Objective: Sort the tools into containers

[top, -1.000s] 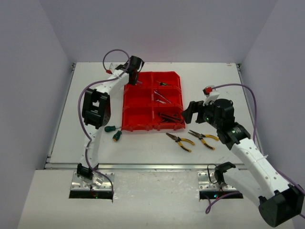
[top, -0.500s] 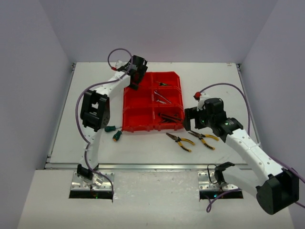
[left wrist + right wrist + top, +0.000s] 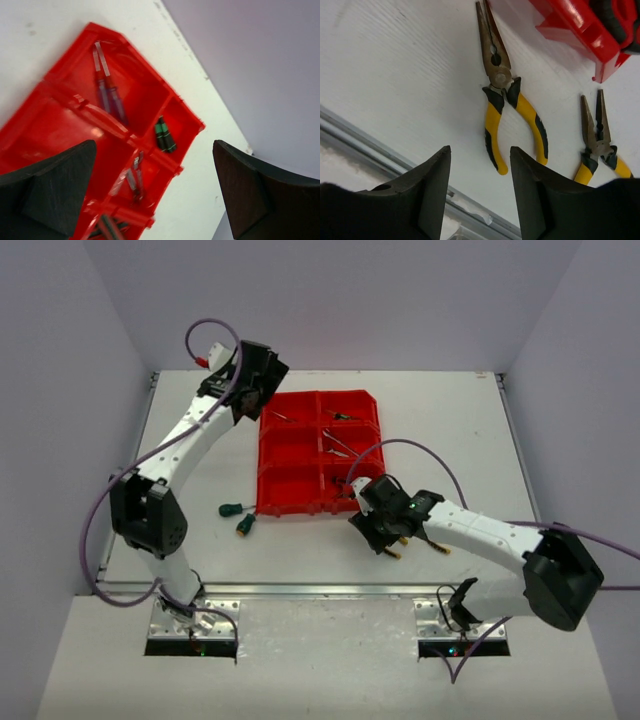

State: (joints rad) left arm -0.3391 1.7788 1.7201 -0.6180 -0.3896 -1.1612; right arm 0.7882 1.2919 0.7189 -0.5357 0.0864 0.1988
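- Red plastic bin block [image 3: 290, 452], six compartments in two columns, is set mid-table [image 3: 450, 420].
- Two screwdrivers [image 3: 107, 92], both with red-and-blue handles, are found in its far-left compartment.
- Two green/black pieces [image 3: 164, 135] are lodged in the far-right compartment. Silver wrenches [image 3: 135, 179] are seen in the middle-right one, and red/black pliers [image 3: 615, 20] in the near-right one.
- The left gripper [image 3: 258, 375] is held over the block's far-left corner, jaws spread wide, nothing gripped.
- The right gripper [image 3: 480, 152] is lowered in front of the block's near-right corner. Its jaws are partly apart, one either side of a handle of the yellow/black pliers [image 3: 501, 80]; contact cannot be told.
- A second yellow/black pair [image 3: 598, 142] is laid just beside the first.
- Two green-handled screwdrivers [image 3: 232, 509] are left on the table near the block's near-left corner.
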